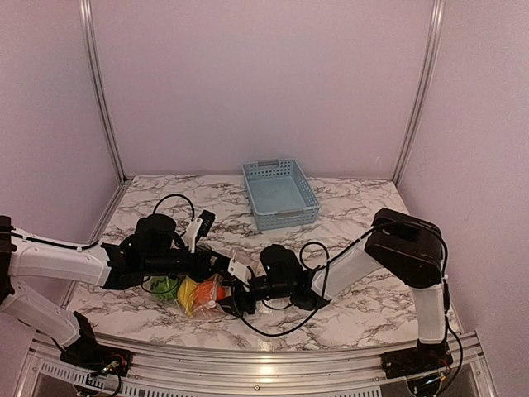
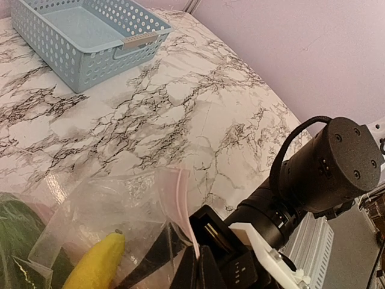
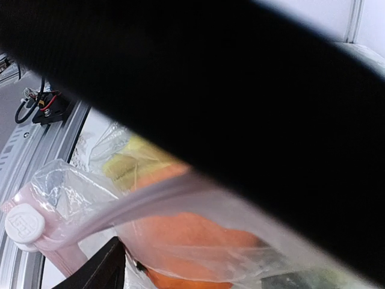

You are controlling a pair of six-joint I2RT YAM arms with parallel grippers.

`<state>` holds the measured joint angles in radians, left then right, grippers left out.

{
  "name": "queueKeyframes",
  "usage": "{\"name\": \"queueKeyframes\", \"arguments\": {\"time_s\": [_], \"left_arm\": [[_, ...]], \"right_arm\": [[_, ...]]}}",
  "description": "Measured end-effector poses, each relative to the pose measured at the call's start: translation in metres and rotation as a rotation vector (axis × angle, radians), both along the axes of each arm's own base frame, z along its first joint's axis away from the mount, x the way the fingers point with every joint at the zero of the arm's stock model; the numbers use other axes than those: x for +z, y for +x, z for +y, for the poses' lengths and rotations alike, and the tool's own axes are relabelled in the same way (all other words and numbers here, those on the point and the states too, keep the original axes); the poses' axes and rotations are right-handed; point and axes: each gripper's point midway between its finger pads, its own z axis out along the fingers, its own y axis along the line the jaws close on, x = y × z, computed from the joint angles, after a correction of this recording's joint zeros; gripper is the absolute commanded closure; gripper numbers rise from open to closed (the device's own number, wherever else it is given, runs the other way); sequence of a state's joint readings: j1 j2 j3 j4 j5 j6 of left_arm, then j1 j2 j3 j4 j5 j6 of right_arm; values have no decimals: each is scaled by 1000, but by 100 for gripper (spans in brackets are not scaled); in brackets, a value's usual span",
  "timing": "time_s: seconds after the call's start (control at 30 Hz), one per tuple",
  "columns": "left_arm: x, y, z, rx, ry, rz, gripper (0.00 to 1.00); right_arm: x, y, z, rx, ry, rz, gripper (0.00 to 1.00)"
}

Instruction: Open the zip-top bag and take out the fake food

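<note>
The zip-top bag (image 1: 202,299) lies near the front of the table with fake food inside: a green ball (image 1: 165,288), a yellow banana (image 1: 188,294) and an orange piece (image 1: 216,289). My left gripper (image 1: 219,266) is shut on the bag's whitish zip strip (image 2: 180,198), which curls up from the fingertips in the left wrist view (image 2: 201,268). The banana (image 2: 96,265) and a dark green vegetable (image 2: 18,238) show through the plastic. My right gripper (image 1: 238,296) is at the bag's mouth. Its jaws stand apart around the plastic and the orange ball (image 3: 192,235), with one finger (image 3: 102,268) at lower left.
A light blue lattice basket (image 1: 279,193) stands at the back centre of the marble table (image 1: 355,215) and shows in the left wrist view (image 2: 90,36). The right gripper body (image 2: 313,174) sits right beside the left fingers. The metal front rail (image 1: 264,364) is just in front of the bag.
</note>
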<state>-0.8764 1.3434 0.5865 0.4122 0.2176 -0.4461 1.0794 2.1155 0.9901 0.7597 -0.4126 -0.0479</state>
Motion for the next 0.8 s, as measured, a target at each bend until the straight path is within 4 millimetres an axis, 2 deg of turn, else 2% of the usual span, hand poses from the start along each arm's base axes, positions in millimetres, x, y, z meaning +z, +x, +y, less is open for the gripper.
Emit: {"name": "queueKeyframes", "arguments": {"time_s": [0.17, 0.3, 0.4, 0.6, 0.8], "left_arm": [[-1, 0, 1, 0, 0, -1, 100], [-1, 0, 1, 2, -2, -3, 100], [-3, -1, 4, 10, 3, -3, 100], [-3, -2, 7, 15, 4, -7, 100], [-3, -12, 1, -32, 29, -24, 100]], "right_arm": [[-3, 0, -2, -12, 4, 9, 54], [-4, -1, -9, -32, -4, 13, 61], [-3, 1, -18, -64, -16, 3, 64], [10, 9, -30, -141, -13, -31, 58], [13, 8, -29, -133, -3, -31, 66]]}}
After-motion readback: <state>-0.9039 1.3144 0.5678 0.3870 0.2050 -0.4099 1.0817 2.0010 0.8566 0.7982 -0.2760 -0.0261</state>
